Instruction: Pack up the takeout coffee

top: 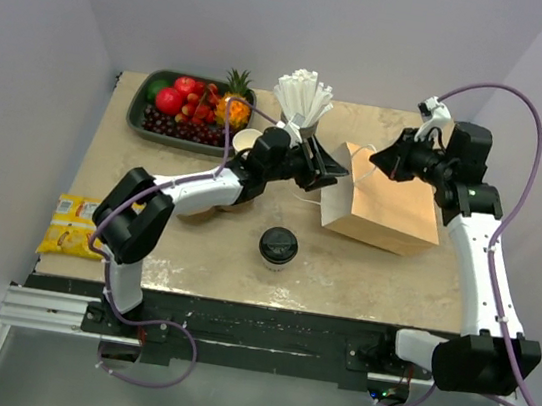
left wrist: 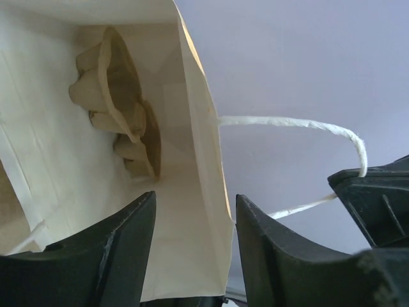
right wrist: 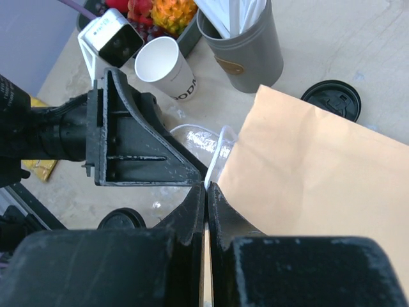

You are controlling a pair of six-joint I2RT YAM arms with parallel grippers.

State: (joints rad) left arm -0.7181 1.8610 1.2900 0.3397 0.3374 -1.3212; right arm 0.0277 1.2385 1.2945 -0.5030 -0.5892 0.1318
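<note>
Overhead, my left claw (top: 328, 171) sits at the mouth of the brown paper bag (top: 390, 215), which lies on its side on the table (top: 362, 276) with its opening turned toward my left arm. My right claw (top: 385, 162) meets the bag's far upper corner. Only the left wrist view looks inside: a pulp carrier (left wrist: 118, 109) rests deep in the bag. There my left fingers (left wrist: 108, 256) stand apart, closing, with the bag's side wall passing through the gap between them. That view also shows the white handle (left wrist: 287, 121) looping across to my right claw. The right wrist view adds that my right claw is clenched on the bag's white handle, jaws pressed together on the cord. It also shows a black lid (right wrist: 332, 99) flat on the table beyond the bag, which the overhead view does not show. My left arm folds at the elbow near the table's left edge, forearm running diagonally to the bag. My right arm rises along the right edge and bends leftward over the bag. The takeout coffee (top: 278, 246) stands upright, lid on, near the front edge and well apart from the bag mouth, with bare tabletop on every side. A grey cup of straws (top: 297, 126) stands just behind my left claw.
</note>
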